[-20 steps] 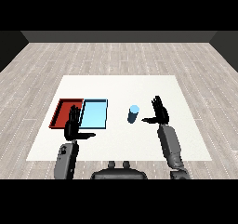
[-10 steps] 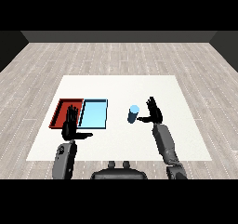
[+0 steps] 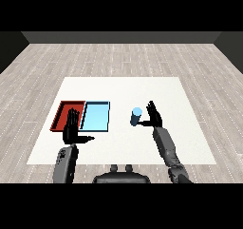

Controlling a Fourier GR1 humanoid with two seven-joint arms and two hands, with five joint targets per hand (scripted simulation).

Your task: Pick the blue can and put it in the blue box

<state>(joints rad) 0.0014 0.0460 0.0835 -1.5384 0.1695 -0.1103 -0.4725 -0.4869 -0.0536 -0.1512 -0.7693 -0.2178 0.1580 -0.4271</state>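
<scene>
The blue can [image 3: 136,117] stands upright on the white table [image 3: 123,90], right of the two trays. My right hand [image 3: 154,117] is open just to the can's right, fingers straight up and thumb reaching toward the can's lower side. Whether the thumb touches the can I cannot tell. The light blue tray [image 3: 96,116] lies left of the can, with the red tray [image 3: 63,114] beside it further left. My left hand [image 3: 72,129] is open, fingers up, in front of the red tray's near edge, holding nothing.
Both trays hold nothing. Bare white table stretches behind the can and trays and to the right of my right forearm [image 3: 166,148]. Grey wooden floor surrounds the table.
My right hand has moved left toward the blue can, closing the gap to it. The can and the trays have stayed put, and the left hand has barely shifted.
</scene>
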